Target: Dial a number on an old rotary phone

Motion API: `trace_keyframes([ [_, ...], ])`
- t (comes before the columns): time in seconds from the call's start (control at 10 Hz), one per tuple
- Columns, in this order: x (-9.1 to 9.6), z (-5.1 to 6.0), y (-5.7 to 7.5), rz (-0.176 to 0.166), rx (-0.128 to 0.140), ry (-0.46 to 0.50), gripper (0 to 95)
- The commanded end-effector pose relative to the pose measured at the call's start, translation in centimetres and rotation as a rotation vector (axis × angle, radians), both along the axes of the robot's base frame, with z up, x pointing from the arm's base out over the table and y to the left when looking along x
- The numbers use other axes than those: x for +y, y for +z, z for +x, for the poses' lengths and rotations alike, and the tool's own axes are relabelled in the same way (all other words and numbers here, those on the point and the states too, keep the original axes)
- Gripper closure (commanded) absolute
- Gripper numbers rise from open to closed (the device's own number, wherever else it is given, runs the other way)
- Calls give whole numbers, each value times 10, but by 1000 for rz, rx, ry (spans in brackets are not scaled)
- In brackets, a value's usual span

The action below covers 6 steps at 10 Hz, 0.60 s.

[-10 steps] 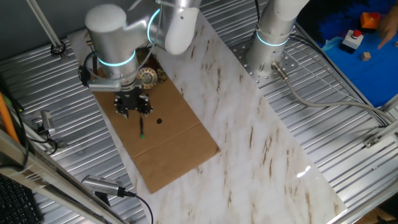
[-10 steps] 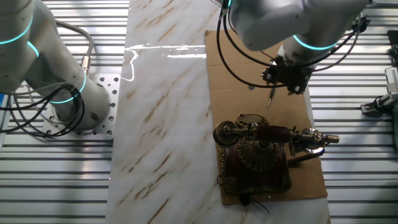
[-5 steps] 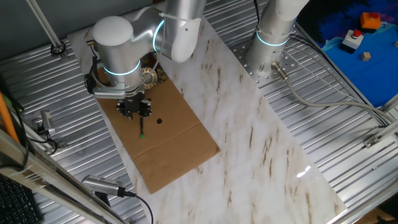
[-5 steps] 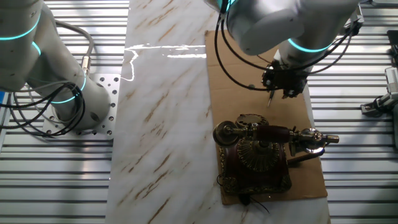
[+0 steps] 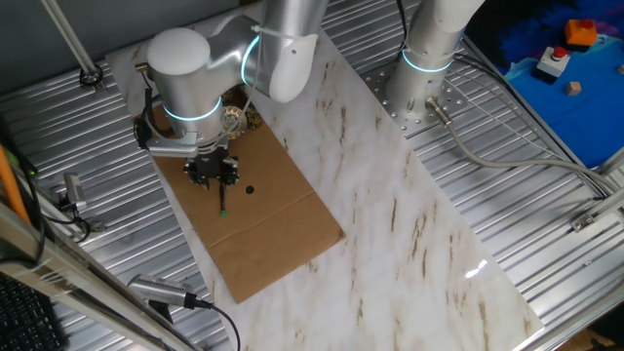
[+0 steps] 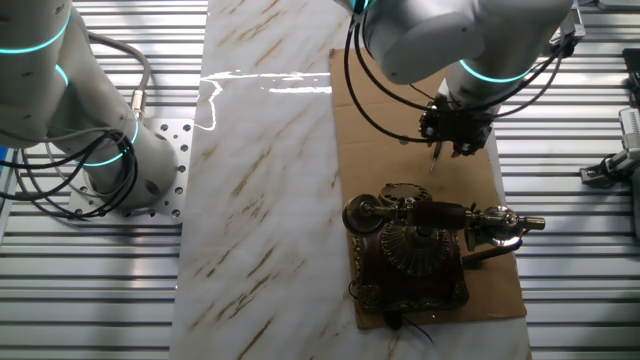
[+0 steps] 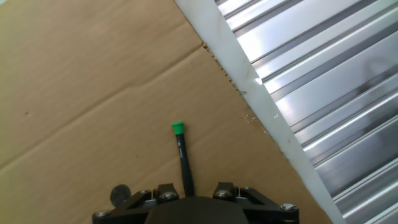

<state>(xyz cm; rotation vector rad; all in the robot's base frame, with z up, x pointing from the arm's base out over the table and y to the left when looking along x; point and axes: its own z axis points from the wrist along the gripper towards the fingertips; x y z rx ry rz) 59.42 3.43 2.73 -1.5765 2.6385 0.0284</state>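
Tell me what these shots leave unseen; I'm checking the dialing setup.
- Old rotary phone: mostly behind the arm in one fixed view; absent from the hand view.
- Dial numbers: too small in the other fixed view.
- Gripper grip on the green-tipped stick: stick's near end hidden by the gripper in the hand view.

Below my claw (image 7: 186, 194) a black stick (image 7: 184, 163) with green tip; plain brown cardboard (image 7: 93, 93) underneath; beyond it, the dark red-brown, gold-trimmed phone (image 6: 415, 255).
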Motion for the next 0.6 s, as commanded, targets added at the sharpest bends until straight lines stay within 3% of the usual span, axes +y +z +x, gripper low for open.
trace_keyframes([
  [0.1,0,0,-2,-1,0,0,570],
  [0.3,-1,-1,-5,2,-1,-1,570],
  [0.4,-1,-1,-5,2,-1,-4,760],
  [0.6,0,-1,-6,4,-2,-7,760],
])
